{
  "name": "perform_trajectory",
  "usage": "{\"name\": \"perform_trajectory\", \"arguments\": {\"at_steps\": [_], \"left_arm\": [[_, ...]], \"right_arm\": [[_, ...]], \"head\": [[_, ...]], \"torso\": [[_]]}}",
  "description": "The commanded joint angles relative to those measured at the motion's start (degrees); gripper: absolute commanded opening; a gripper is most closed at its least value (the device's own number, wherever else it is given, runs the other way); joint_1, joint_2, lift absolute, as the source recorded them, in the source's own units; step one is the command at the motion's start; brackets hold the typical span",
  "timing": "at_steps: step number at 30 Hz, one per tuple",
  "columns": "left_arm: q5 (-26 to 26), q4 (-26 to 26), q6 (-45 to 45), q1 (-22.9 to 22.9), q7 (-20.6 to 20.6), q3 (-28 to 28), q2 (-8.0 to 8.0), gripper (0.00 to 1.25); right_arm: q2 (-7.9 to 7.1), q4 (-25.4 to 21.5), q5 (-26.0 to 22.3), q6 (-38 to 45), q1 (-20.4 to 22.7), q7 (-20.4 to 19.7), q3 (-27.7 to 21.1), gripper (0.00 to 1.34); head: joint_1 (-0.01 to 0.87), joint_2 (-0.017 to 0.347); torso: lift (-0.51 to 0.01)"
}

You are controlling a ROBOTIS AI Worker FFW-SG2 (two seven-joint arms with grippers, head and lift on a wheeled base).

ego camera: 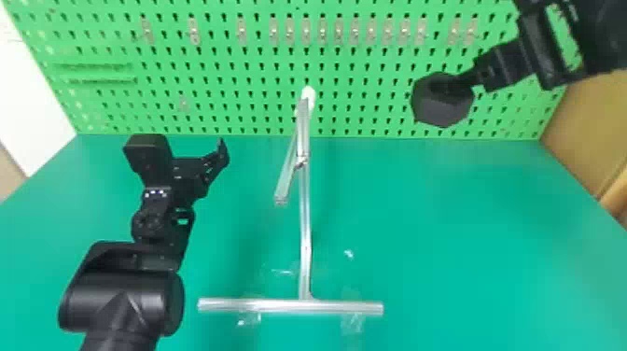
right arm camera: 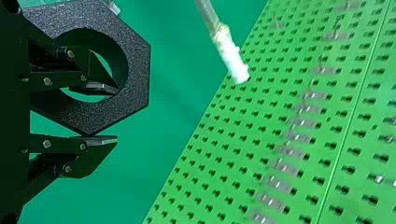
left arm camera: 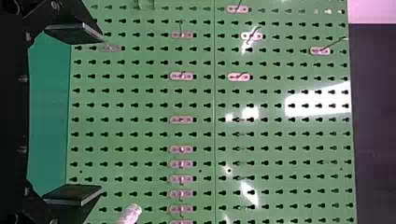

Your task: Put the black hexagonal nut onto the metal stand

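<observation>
Black hexagonal nut (ego camera: 442, 111), rim pinched in right claw (ego camera: 455, 85), one finger inside its hole, left claw (ego camera: 218, 155) spread wide

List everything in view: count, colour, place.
nut: one, black, at the right gripper
stand: one, silver with white tip, mid-table
tape: at least two pieces, clear, at stand's foot
table: one, green, under stand
pegboard: one, green, behind table
tabs: over a dozen, greyish, on pegboard
left arm: one, black, left side, gripper open
right arm: one, black, upper right, gripper shut on nut's ring
</observation>
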Motion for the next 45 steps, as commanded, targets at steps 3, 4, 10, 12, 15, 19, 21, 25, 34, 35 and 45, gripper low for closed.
{"name": "perform_trajectory", "arguments": {"at_steps": [3, 4, 10, 12, 15, 19, 21, 25, 34, 35, 45], "left_arm": [[-0.21, 0.0, 0.27, -0.25, 0.0, -0.24, 0.0, 1.1], [-0.21, 0.0, 0.27, -0.25, 0.0, -0.24, 0.0, 1.1], [-0.38, 0.0, 0.45, -0.25, 0.0, -0.33, 0.0, 1.1], [-0.38, 0.0, 0.45, -0.25, 0.0, -0.33, 0.0, 1.1], [-0.47, 0.0, 0.54, -0.34, 0.0, -0.42, 0.0, 1.1], [-0.64, 0.0, 0.8, -0.51, 0.0, -0.59, 0.0, 1.1], [-0.73, 0.0, 0.8, -0.51, 0.0, -0.59, 0.0, 1.1], [-0.82, 0.0, 0.89, -0.6, 0.0, -0.59, 0.0, 1.1], [-1.08, 0.0, 1.06, -0.6, 0.0, -0.59, 0.09, 1.1], [-1.08, 0.0, 1.06, -0.6, 0.0, -0.59, 0.09, 1.1], [-1.08, 0.0, 1.15, -0.69, 0.0, -0.77, 0.18, 1.1]], "right_arm": [[2.39, 4.77, 2.71, -2.67, -4.78, 3.67, 3.99, 0.26], [2.83, 5.47, 2.8, -3.02, -5.39, 4.02, 4.52, 0.26], [4.94, 10.75, 3.07, -5.13, -9.43, 7.36, 8.82, 0.26], [5.91, 13.03, 2.98, -6.27, -10.93, 8.51, 10.67, 0.26], [7.49, 15.58, 3.07, -7.5, -12.86, 9.56, 12.78, 0.26], [9.42, 17.6, 3.51, -9.0, -14.36, 10.44, 13.83, 0.26], [10.48, 18.75, 3.51, -9.79, -15.32, 11.14, 14.27, 0.26], [12.06, 19.36, 3.51, -10.49, -16.29, 11.23, 14.62, 0.26], [14.61, 21.47, 1.66, -12.16, -18.58, 11.23, 16.03, 0.26], [14.78, 21.65, 1.22, -12.34, -18.75, 11.23, 16.38, 0.26], [16.72, 23.76, -0.71, -14.09, -19.89, 11.23, 18.67, 0.26]], "head": [[0.693, 0.081], [0.693, 0.081], [0.693, 0.081], [0.693, 0.081], [0.693, 0.081], [0.693, 0.081], [0.693, 0.081], [0.693, 0.081], [0.693, 0.081], [0.693, 0.081], [0.693, 0.081]], "torso": [[-0.001], [-0.001], [-0.001], [-0.001], [-0.001], [-0.001], [-0.001], [-0.001], [-0.001], [-0.001], [-0.001]]}}
